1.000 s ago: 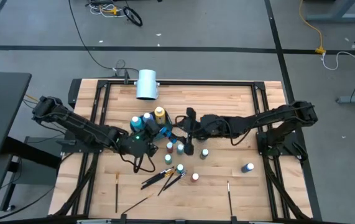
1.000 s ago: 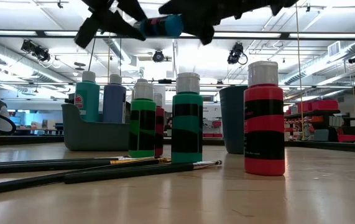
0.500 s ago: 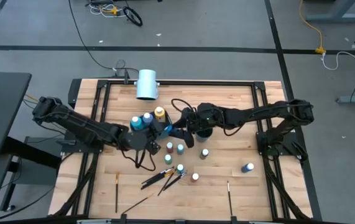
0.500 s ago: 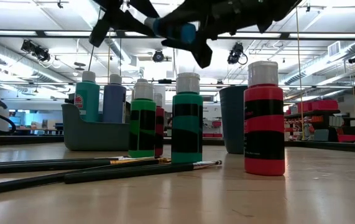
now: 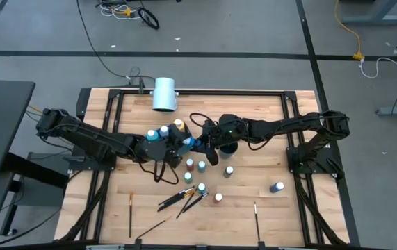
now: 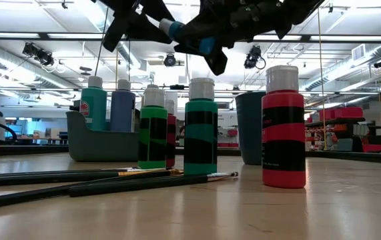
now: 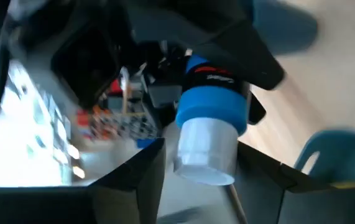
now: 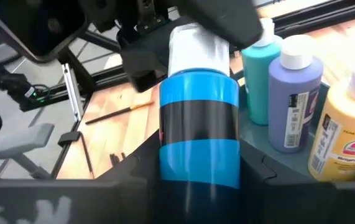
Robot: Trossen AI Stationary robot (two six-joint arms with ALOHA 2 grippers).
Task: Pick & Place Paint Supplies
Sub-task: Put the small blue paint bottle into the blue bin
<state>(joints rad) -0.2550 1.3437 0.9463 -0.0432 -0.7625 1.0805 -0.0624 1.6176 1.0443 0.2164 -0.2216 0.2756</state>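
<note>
Blue bottle (image 5: 195, 144): you have it in the air over the middle of the table, lying roughly level, well above the standing bottles and just beside the grey tray (image 6: 103, 143).
Right gripper (image 5: 201, 145): you see its fingers (image 8: 133, 174) pressed against both sides of the blue bottle's body, pinching it.
Left gripper (image 5: 184, 144): it meets the bottle from the other end, at the white cap; its fingers (image 7: 137, 180) stand spread on either side of the cap, and a thin gap shows on each side in the left wrist view.
Grey tray: it holds a teal bottle (image 8: 261, 68), a lavender bottle (image 8: 295, 93) and a yellow bottle (image 8: 345, 137), all upright.
Table bottles: in the low view you have a green bottle (image 6: 153, 133), a darker green bottle (image 6: 201, 127) and a red bottle (image 6: 284, 133) upright, with a dark cup (image 6: 250, 127) behind them.
Lone bottle (image 5: 277, 187): it stands well apart, towards the right arm's side.
Brushes (image 5: 184, 198): a loose bundle lies near the front of the table; three single brushes (image 5: 130, 215) lie apart from it.
White cylinder (image 5: 164, 94): it lies at the far edge.
</note>
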